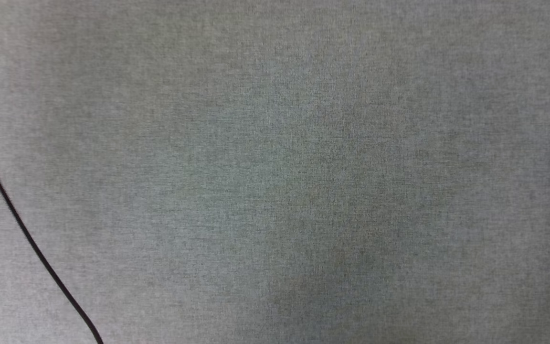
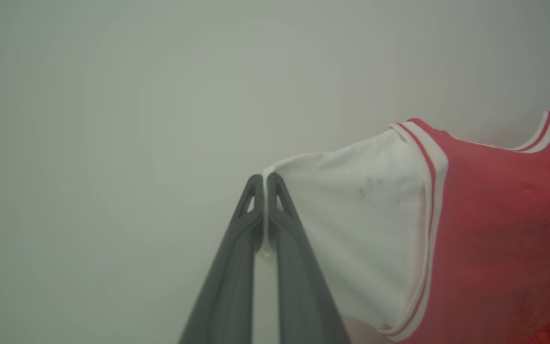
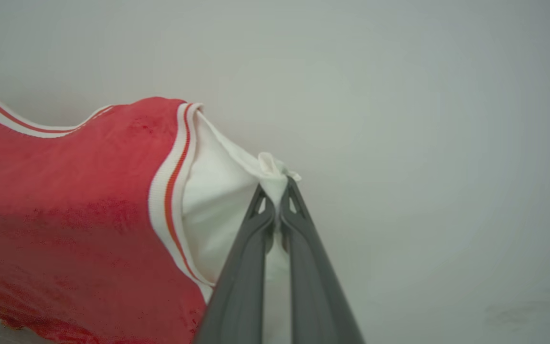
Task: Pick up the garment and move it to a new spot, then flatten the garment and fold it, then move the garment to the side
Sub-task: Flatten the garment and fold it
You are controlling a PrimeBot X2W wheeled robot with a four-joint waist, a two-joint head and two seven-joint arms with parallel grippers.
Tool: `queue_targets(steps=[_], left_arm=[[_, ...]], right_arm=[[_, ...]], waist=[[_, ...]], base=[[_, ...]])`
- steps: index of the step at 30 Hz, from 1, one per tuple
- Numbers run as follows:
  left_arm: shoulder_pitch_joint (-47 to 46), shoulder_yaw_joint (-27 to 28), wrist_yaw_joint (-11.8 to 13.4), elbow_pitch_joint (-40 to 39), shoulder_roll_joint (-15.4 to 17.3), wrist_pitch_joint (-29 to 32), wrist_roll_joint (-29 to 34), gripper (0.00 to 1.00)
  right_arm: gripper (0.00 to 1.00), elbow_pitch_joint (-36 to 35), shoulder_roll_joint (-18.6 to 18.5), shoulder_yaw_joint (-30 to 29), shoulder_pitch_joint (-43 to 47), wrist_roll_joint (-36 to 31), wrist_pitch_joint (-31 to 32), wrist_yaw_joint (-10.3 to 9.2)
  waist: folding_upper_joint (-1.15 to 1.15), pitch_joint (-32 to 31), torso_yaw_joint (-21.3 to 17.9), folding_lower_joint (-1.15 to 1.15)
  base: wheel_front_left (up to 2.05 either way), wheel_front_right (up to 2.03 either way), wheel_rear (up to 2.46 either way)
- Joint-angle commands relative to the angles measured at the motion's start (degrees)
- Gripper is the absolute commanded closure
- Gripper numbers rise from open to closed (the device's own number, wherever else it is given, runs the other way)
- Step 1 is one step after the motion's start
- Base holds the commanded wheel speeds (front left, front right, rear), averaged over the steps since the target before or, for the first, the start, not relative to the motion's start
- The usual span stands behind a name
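The garment (image 2: pixel 494 229) is a red jersey with white short sleeves and red-white striped trim. In the left wrist view my left gripper (image 2: pixel 265 179) is shut on the edge of one white sleeve (image 2: pixel 351 229), with the red body stretching off to the right. In the right wrist view my right gripper (image 3: pixel 277 184) is shut on a bunched tip of the other white sleeve (image 3: pixel 217 210), and the garment (image 3: pixel 65 215) spreads to the left. The cloth is pulled taut between the two grips, with a pale blurred surface behind it.
The head view looks down on a grey woven surface (image 1: pixel 303 167). A thin black cable (image 1: pixel 26 234) runs diagonally across its lower left corner.
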Motion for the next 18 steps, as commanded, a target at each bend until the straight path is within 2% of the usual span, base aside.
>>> queue_targets(steps=[1, 10, 18], left_arm=[[1.15, -0.10, -0.24, 0.35, -0.21, -0.76, -0.36, 1.00], [21.67, -2.27, -0.57, 2.33, -4.86, -5.53, -2.91, 1.00], [43.91, -4.76, 0.54, -1.91, -5.06, -5.57, -4.47, 1.00]], right_arm=[[1.00, 0.44, 0.00, 0.29, 1.33, 0.29, -0.60, -0.06], [1.00, 2.60, -1.41, 5.71, 18.77, 6.96, -4.10, -0.06], [1.00, -2.19, -4.86, 10.07, 38.22, 17.86, -2.93, -0.06]], waist=[[0.00, -0.60, 0.14, -0.01], [0.00, -7.72, 0.36, -0.01], [0.00, -15.75, 0.21, -0.01]], base=[[0.00, 0.00, 0.00], [0.00, 0.00, 0.00], [0.00, 0.00, 0.00]])
